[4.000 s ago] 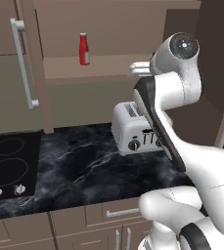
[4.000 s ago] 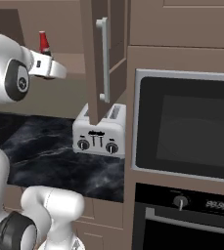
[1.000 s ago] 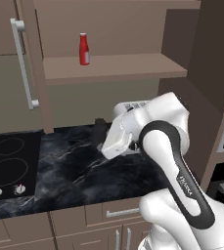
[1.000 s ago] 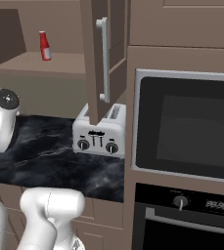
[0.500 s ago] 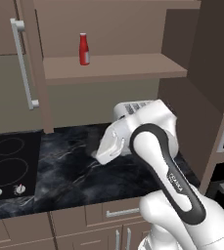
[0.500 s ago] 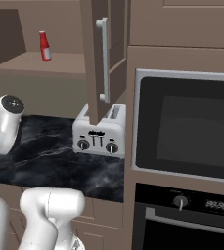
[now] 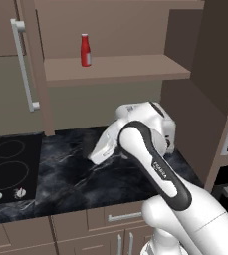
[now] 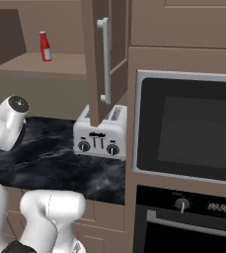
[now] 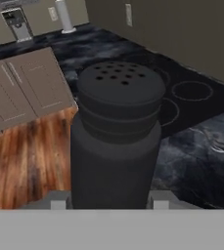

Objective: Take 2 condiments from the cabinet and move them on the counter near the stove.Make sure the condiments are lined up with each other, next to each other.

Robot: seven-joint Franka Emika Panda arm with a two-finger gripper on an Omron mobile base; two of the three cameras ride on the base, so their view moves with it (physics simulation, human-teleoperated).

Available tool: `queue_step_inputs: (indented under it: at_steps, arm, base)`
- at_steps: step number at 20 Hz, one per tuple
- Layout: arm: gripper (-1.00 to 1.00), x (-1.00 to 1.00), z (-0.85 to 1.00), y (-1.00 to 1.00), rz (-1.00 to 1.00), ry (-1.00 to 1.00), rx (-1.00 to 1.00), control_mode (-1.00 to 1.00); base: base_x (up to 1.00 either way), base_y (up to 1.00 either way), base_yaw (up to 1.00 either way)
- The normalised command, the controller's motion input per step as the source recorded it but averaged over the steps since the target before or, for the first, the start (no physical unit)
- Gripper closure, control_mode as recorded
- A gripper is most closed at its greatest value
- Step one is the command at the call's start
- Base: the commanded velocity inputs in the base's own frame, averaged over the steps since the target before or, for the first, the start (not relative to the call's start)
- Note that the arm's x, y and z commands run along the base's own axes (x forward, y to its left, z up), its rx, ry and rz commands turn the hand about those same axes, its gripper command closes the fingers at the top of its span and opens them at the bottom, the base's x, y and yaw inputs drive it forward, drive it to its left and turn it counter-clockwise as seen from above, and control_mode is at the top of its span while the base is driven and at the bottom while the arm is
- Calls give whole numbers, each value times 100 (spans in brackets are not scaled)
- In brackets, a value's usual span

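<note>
Left base view: pincer [image 9: 108,202], gripping the shaker [image 9: 116,134], has sunk nearer the counter [image 7: 65,174] (bottle [image 7: 86,50] unmoved).

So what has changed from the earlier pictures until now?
The arm swung down from shelf height to just above the counter, carrying the dark shaker in its claw toward the stove. The red bottle stayed on the cabinet shelf; the toaster stayed put.

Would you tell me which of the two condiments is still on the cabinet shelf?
The slim red bottle with the pale label stands on the wooden shelf; the dark shaker sits between the gripper's fingers, over the counter.
</note>
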Motion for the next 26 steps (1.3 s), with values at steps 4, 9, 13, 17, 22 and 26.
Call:
queue_step_inputs:
  at_steps: [4,9,13,17,22,26]
  arm:
    - [100,42,-34,12,0,1,-6,-100]
    - [100,40,-41,20,0,0,-10,-100]
    - [100,38,-40,22,0,0,-9,-100]
    - [100,41,-35,18,0,0,-7,-100]
    - [100,44,-37,17,0,0,-6,-100]
    - [100,42,-36,19,0,0,-5,-100]
  base:
    - [0,0,0]
    - [0,0,0]
    - [0,0,0]
    - [0,0,0]
    - [0,0,0]
    - [0,0,0]
